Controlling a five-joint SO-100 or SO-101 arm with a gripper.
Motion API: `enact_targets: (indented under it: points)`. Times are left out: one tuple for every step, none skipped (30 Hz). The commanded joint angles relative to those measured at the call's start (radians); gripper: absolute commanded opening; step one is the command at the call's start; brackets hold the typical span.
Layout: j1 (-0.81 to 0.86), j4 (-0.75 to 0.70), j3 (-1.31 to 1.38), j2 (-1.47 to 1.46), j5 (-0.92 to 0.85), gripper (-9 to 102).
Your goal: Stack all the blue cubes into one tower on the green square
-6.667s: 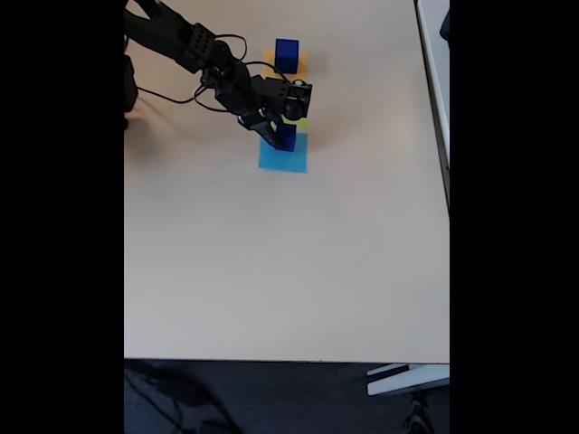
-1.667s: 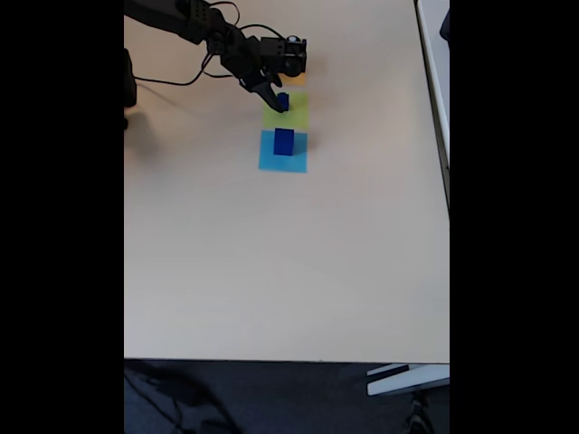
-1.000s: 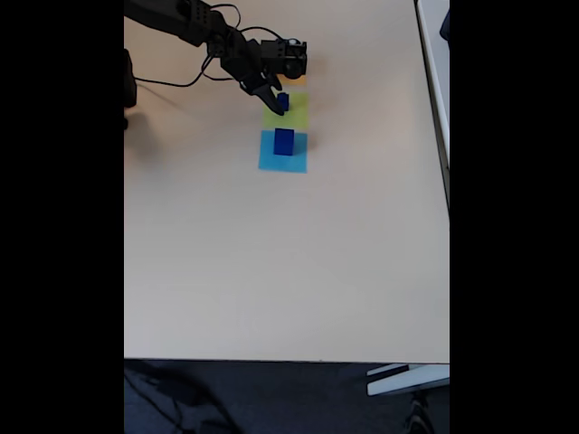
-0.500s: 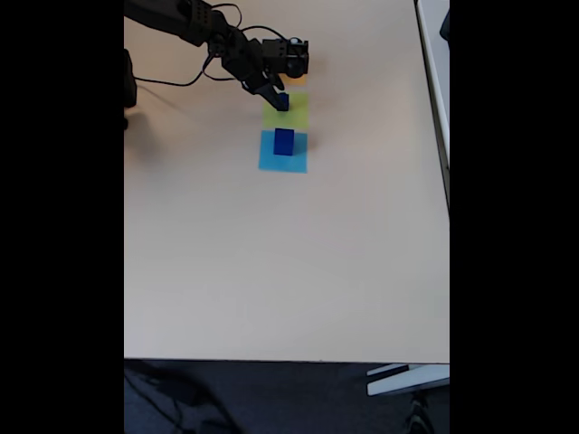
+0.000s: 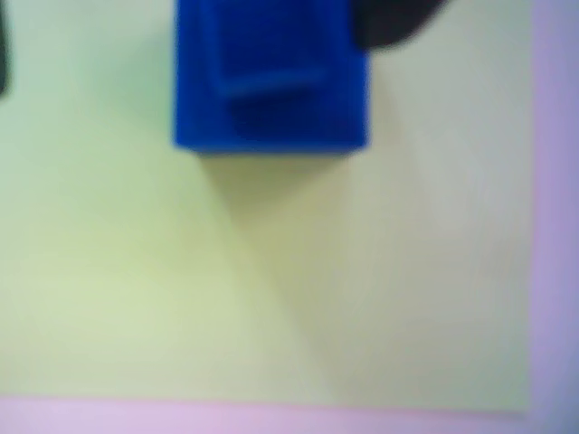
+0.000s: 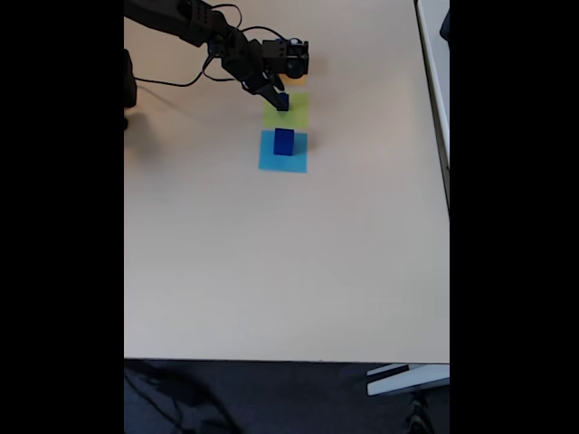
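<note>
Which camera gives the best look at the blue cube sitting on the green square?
The wrist view: the blue cube looms large on the green square, though blurred. In the fixed view it is a tiny speck beside the gripper.

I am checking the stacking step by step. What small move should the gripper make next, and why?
Probably close the fingers on the blue cube to grip it. In the fixed view the gripper is down at a small blue cube on the green square, and the wrist view shows that cube on the green paper. Another cube waits on the light-blue square.
</note>
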State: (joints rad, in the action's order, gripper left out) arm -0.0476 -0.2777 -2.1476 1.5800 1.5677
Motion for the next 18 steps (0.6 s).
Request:
enact_targets:
  points:
    - [0.012, -0.002, 0.063, 0.005, -0.005, 20]
    - [0.012, 0.0, 0.063, 0.003, -0.002, 20]
    - [0.011, 0.0, 0.063, 0.002, 0.0, 20]
    - [0.011, 0.002, 0.063, 0.0, 0.002, 19]
    - [0.011, 0.003, 0.063, -0.003, 0.003, 19]
    - [0.011, 0.003, 0.064, -0.005, 0.003, 19]
    - [0.011, 0.003, 0.064, -0.008, 0.005, 18]
    - [0.009, 0.003, 0.064, -0.008, 0.006, 18]
    - [0.009, 0.003, 0.064, -0.009, 0.006, 18]
    - [0.008, 0.003, 0.064, -0.009, 0.008, 17]
    - [0.008, 0.003, 0.064, -0.009, 0.008, 16]
    - [0.008, 0.003, 0.064, -0.009, 0.008, 15]
    - [0.009, 0.003, 0.064, -0.009, 0.008, 14]
    - [0.009, 0.003, 0.064, -0.011, 0.006, 13]
    - [0.011, 0.003, 0.064, -0.011, 0.005, 13]
    - [0.011, 0.003, 0.064, -0.011, 0.005, 12]
    - [0.011, 0.003, 0.064, -0.011, 0.005, 12]
    - [0.011, 0.003, 0.064, -0.011, 0.005, 11]
